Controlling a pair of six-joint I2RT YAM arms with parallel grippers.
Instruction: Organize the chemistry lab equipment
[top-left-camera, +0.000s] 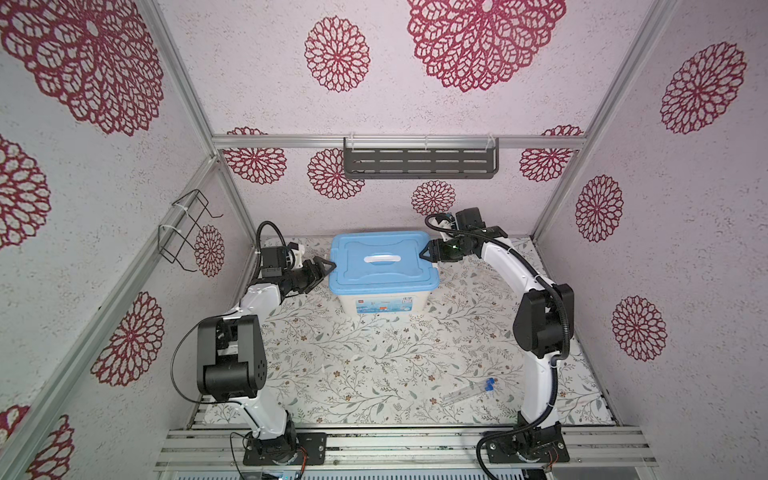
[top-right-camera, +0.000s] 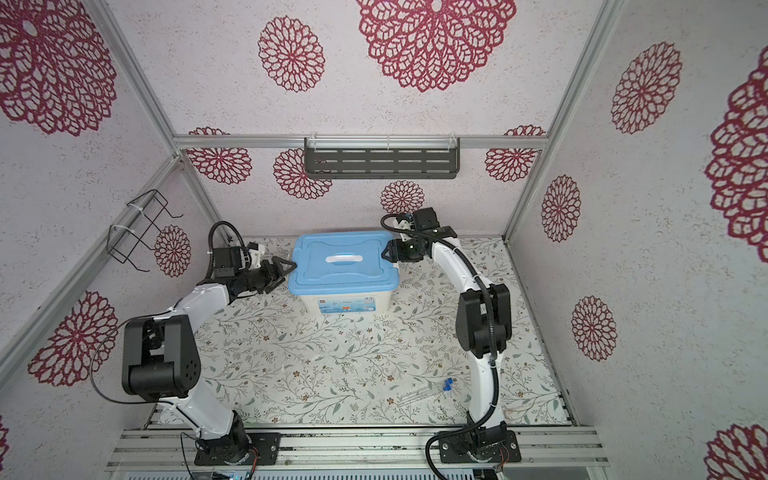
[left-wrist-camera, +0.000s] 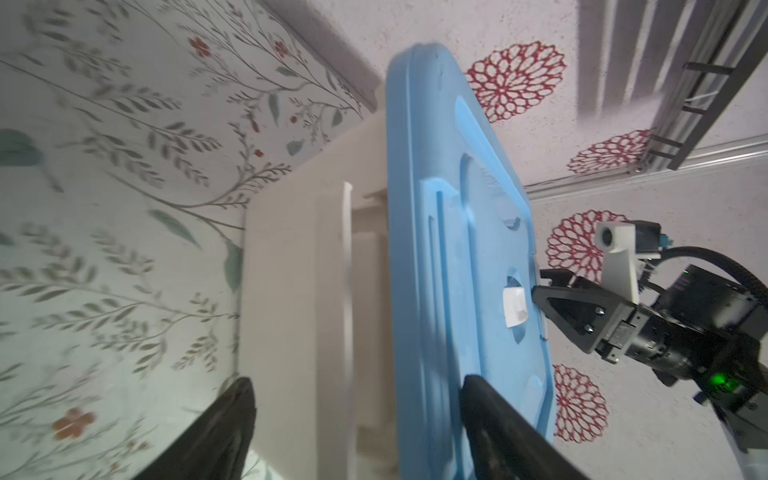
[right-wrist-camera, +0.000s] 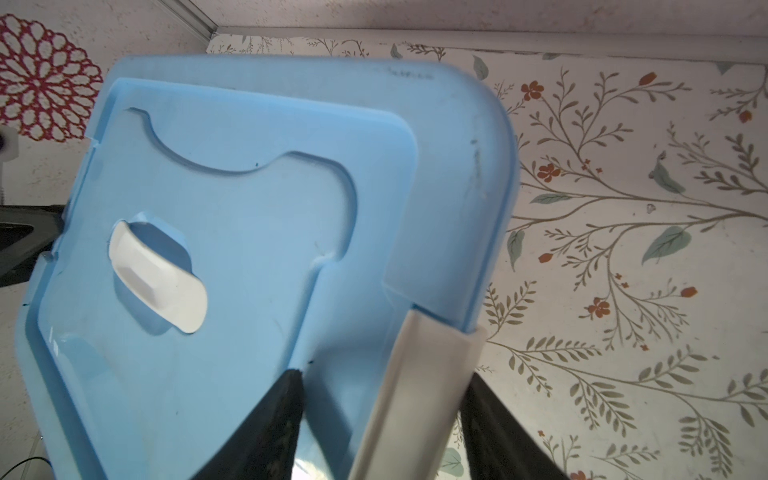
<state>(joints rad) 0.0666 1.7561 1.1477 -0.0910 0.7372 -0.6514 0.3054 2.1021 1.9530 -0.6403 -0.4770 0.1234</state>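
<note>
Two clear tubes with blue caps (top-left-camera: 469, 388) (top-right-camera: 424, 390), part of the chemistry lab equipment, lie side by side on the floral mat at the front right, far from both grippers. My left gripper (top-left-camera: 328, 266) (top-right-camera: 289, 266) (left-wrist-camera: 357, 386) is open at the left edge of the bin's blue lid (top-left-camera: 382, 262) (top-right-camera: 345, 262) (left-wrist-camera: 440, 249); one finger lies over the lid top, the other beside the white wall. My right gripper (top-left-camera: 428, 251) (top-right-camera: 386, 250) (right-wrist-camera: 384, 374) (left-wrist-camera: 538, 282) straddles the lid's right edge (right-wrist-camera: 291, 208), one finger on top and one under the white rim.
The white bin (top-left-camera: 382, 305) stands at the back centre of the mat. A black slotted shelf (top-left-camera: 419, 162) hangs on the back wall, and a black wire holder (top-left-camera: 187, 228) on the left wall. An aluminium rail (top-left-camera: 399, 440) borders the front.
</note>
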